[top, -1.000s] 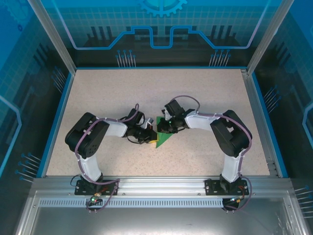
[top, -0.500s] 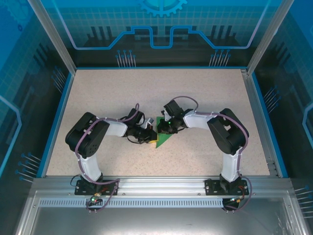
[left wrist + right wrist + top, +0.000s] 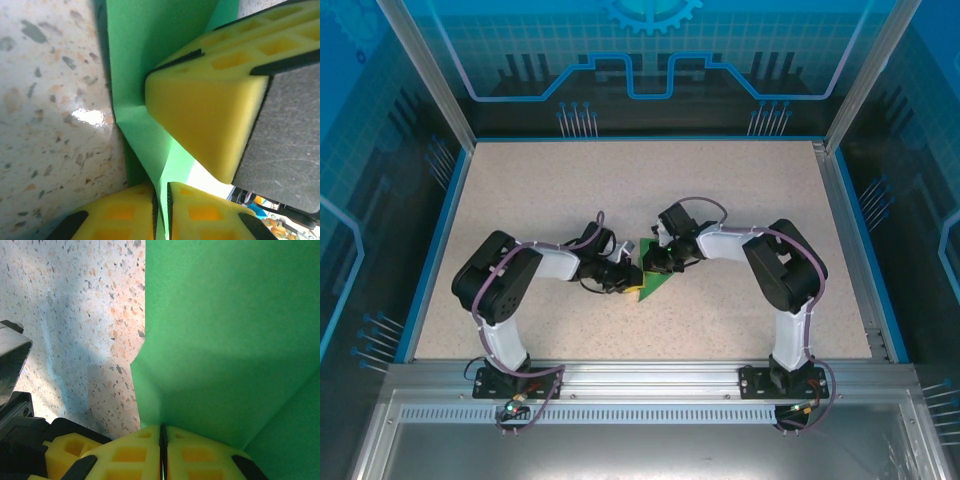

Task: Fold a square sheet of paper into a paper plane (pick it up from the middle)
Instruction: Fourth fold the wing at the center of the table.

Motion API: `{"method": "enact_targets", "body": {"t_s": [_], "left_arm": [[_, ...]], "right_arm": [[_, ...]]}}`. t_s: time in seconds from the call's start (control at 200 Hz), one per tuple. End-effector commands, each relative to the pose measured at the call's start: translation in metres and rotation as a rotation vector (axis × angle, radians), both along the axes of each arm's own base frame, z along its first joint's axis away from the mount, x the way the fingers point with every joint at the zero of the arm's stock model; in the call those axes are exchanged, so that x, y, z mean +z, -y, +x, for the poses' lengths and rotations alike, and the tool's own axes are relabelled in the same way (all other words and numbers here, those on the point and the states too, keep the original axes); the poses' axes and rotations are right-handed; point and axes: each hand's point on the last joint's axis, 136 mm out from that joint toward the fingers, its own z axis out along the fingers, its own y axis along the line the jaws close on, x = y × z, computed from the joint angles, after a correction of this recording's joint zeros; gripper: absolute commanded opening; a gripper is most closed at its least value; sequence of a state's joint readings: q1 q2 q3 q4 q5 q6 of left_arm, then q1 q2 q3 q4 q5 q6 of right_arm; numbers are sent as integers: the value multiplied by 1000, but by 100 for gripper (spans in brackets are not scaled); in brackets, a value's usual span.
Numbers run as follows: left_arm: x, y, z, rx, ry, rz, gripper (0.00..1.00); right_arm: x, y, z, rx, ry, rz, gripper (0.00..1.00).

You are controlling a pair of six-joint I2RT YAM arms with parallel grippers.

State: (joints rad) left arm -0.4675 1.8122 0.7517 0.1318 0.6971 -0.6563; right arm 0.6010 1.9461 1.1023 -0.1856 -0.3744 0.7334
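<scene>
**Green paper (image 3: pixel 660 284) pinched from both sides at mid-counter**

Both arms bend inward and meet over the middle of the speckled counter (image 3: pixel 540 190). The left arm (image 3: pixel 505 290) climbs from its base at the near edge to a raised elbow. From there its forearm runs low and nearly level to the right. The right arm (image 3: pixel 788 275) mirrors it: elbow up, forearm reaching left, wrist tipped down toward the sheet. The two wrists end just beside one another.

The green paper sits between them, a little nearer the bases than the counter's centre. It is already folded, and from above it reads as a rough triangle with part of it hidden under the wrists.

In the left wrist view the left fingers (image 3: pixel 120 215) stand almost together, with only a thin slot between their black-edged yellow pads. A raised fold of the paper runs down into that slot, so they pinch the sheet. One of the right fingers (image 3: pixel 205 115), a yellow foam block with a grey face, crowds in from the upper right. It lies against the same sheet beside a sharp crease.

In the right wrist view the right fingers (image 3: pixel 200 452) are closed tight, the seam between them a hairline, with the lower edge of a broad green panel caught in it. That panel stands off the counter and is kinked along its left edge. A second flap angles away at the lower right.
</scene>
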Motion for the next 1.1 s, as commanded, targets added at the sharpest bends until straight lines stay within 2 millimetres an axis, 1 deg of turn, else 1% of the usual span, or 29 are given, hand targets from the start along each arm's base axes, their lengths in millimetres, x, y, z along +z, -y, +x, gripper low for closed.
{"method": "enact_targets", "body": {"t_s": [0.0,0.055,0.155,0.29,0.385,0.555,0.61,0.715,0.86,0.95,1.095], "left_arm": [[-1,-3,-11,5,-35,3,15],[0,-1,-11,0,-35,-3,13],[1,-1,-11,-1,-39,-4,11],[2,1,-16,-25,-51,-20,8],[5,3,-21,-54,-62,-43,10],[13,5,-23,-72,-49,-67,14],[16,6,-22,-72,-42,-78,14],[19,8,-20,-73,-32,-97,10],[14,7,-23,-76,-48,-89,4],[8,5,-31,-97,-71,-92,1],[1,3,-45,-142,-116,-91,3]], "right_arm": [[-29,18,-8,-31,-61,-69,10],[-31,19,-9,-31,-63,-74,10],[-33,20,-10,-29,-68,-77,10],[-39,23,-12,-32,-80,-92,10],[-43,25,-14,-35,-86,-107,10],[-48,29,-17,-37,-97,-122,9],[-49,30,-18,-35,-101,-123,9],[-51,32,-20,-31,-102,-137,9],[-57,36,-23,-27,-111,-154,9],[-62,40,-25,-34,-123,-168,9],[-65,40,-25,-36,-131,-169,9]]}}
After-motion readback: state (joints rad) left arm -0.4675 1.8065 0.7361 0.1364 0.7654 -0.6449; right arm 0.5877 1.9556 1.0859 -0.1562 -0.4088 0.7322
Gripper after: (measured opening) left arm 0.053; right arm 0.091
